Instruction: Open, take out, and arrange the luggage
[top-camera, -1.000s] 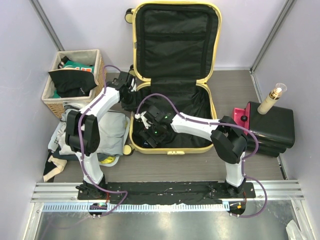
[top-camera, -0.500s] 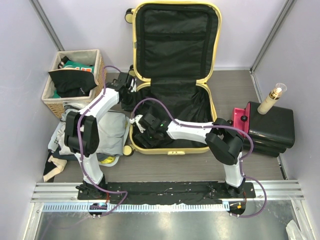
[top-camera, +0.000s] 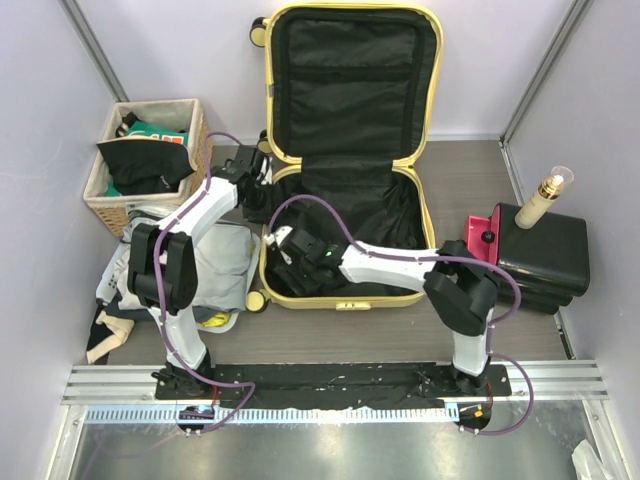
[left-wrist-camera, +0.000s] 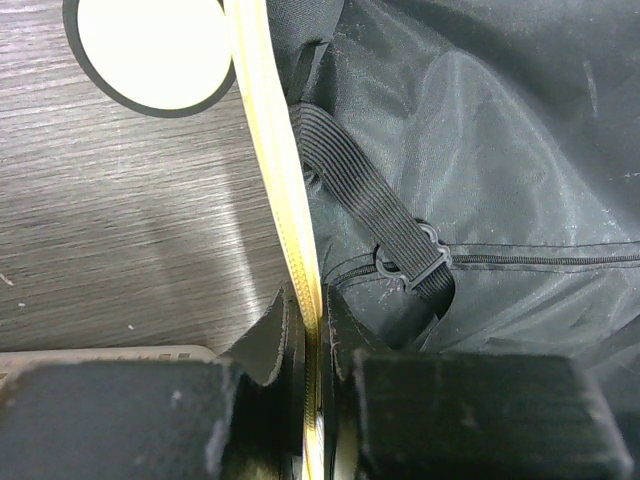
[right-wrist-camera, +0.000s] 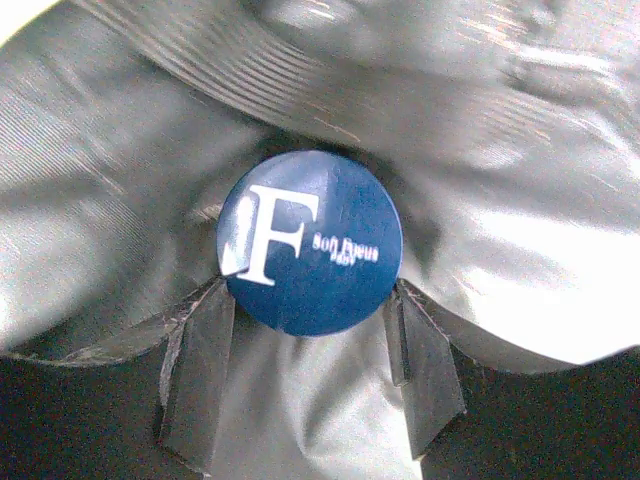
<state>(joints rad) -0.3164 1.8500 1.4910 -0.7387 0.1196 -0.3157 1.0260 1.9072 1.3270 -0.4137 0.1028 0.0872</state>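
Observation:
The pale-yellow luggage (top-camera: 430, 100) lies open, its lid standing against the back wall and its black lining showing. My left gripper (top-camera: 258, 182) is shut on the left rim of the lower shell; in the left wrist view the yellow rim (left-wrist-camera: 270, 150) runs between the closed jaws (left-wrist-camera: 318, 320), with a caster wheel (left-wrist-camera: 150, 50) beyond. My right gripper (top-camera: 290, 258) is down inside the lower shell at its left. In the right wrist view it (right-wrist-camera: 310, 300) is closed on a round blue item with a white "F" (right-wrist-camera: 310, 243) on the shiny lining.
A wicker basket (top-camera: 150, 160) of clothes stands at the left. Grey fabric (top-camera: 225, 265) lies beside the luggage's left side. A black hard case with a red edge (top-camera: 545, 255) sits at the right with a bottle (top-camera: 545, 198) on it.
My right gripper has shifted slightly inside the lower shell. My left gripper has stayed clamped on the rim.

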